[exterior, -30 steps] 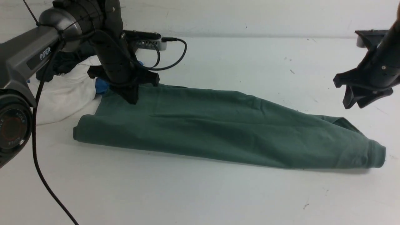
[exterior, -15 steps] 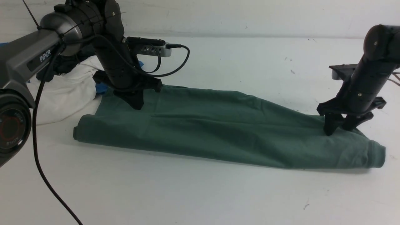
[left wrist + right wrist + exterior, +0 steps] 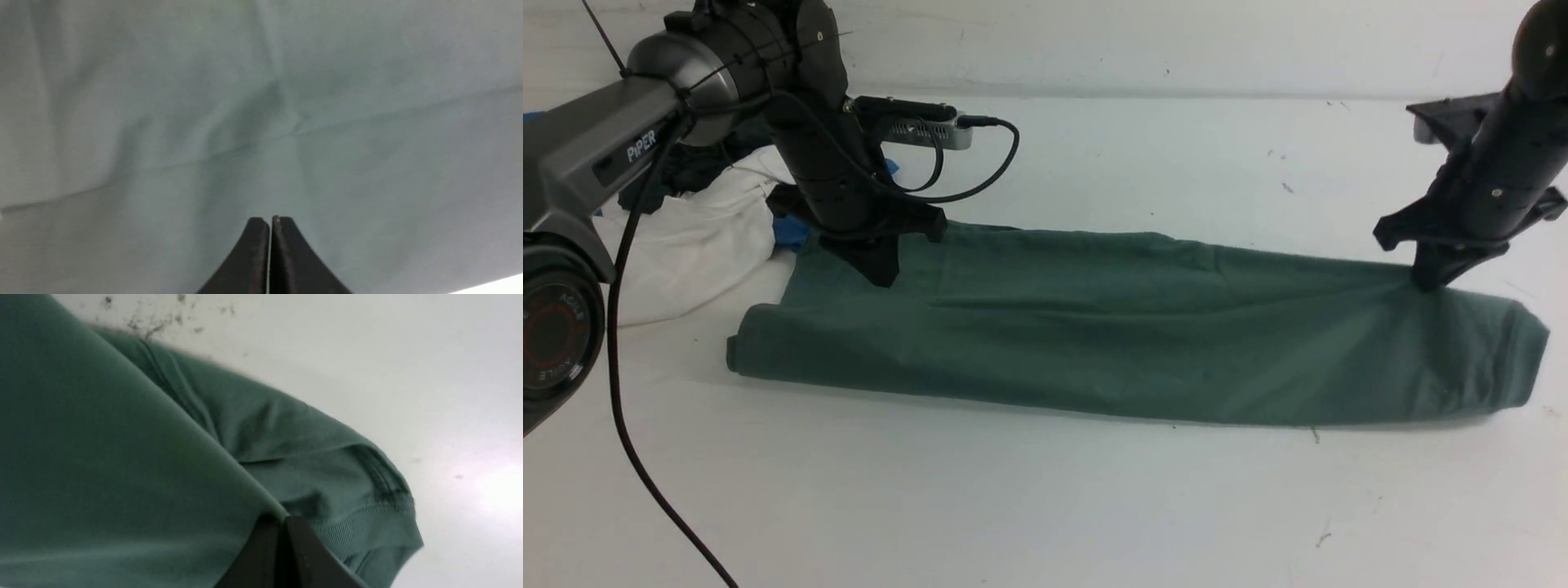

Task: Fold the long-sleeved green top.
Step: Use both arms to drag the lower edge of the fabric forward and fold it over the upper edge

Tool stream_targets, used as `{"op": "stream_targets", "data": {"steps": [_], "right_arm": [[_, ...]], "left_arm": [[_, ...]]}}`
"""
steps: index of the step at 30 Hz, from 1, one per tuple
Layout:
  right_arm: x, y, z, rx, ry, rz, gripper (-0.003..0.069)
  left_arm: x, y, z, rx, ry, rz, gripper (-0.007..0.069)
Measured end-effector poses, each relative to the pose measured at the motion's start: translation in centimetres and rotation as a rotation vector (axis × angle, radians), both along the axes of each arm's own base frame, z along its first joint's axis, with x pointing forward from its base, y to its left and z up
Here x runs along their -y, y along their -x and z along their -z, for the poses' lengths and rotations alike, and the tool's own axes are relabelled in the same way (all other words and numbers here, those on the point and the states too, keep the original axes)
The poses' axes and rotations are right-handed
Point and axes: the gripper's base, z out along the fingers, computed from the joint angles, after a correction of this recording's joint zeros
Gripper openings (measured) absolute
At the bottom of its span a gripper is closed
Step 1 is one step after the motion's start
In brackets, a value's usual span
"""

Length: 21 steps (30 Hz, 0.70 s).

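Folded top held at its right end.
Right gripper clenched on its edge, tenting cloth for next fold; left gripper closed, hovering over other end.

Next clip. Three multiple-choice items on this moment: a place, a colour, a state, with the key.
1. The white garment lies: A) beside the green top's left end; B) on its right end; C) in front of it.
2. The table is: A) brown; B) white; C) black.
3. The right gripper is: A) open above the table; B) shut on nothing; C) shut on the green top.
Key: 1 A, it shows past that end in the front view; 2 B, bare white surface all round; 3 C, closed jaws pinch its cloth in the right wrist view.
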Motion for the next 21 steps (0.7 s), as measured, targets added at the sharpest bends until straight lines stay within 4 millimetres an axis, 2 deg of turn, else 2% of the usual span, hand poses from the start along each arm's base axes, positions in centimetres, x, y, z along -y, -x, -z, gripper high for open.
{"op": "stream_targets", "data": {"steps": [3, 8, 9, 11, 14, 16, 17, 19, 21], "right_arm": [[0.6, -0.5, 0.1, 0.034, 0.073, -0.016, -0.0001], [0.6, -2.5, 3.3, 0.096, 0.082, -0.031, 0.0006], [0.6, -2.5, 3.4, 0.099, 0.082, -0.032, 0.0006], [0.6, -3.3, 4.4, 0.139, 0.079, -0.036, 0.0035], [0.5, -4.1, 5.0, 0.193, 0.081, -0.043, 0.0093], [0.6, -4.4, 5.3, 0.218, 0.089, -0.048, 0.0158], [0.6, -4.4, 5.3, 0.22, 0.09, -0.049, 0.0165], [0.8, -4.4, 5.2, 0.219, 0.119, -0.049, 0.0265], [1.1, -4.2, 5.2, 0.199, 0.144, -0.031, 0.0329]], "left_arm": [[0.0, 0.0, 0.0, -0.001, 0.0, 0.0, -0.0004], [0.0, 0.0, 0.0, -0.002, 0.0, 0.001, -0.0004], [0.0, 0.0, 0.0, -0.002, 0.0, 0.001, -0.0004], [0.0, 0.0, 0.0, -0.001, -0.001, 0.001, -0.0004], [0.0, 0.0, 0.0, 0.0, -0.001, 0.001, -0.0004], [0.0, 0.1, -0.1, 0.001, 0.0, 0.001, -0.0004], [0.0, 0.1, -0.1, 0.001, -0.001, 0.002, -0.0004], [-0.2, 0.2, -0.8, 0.018, -0.02, -0.004, -0.0004], [-0.6, 0.3, -1.4, 0.034, -0.049, -0.024, -0.0004]]}}
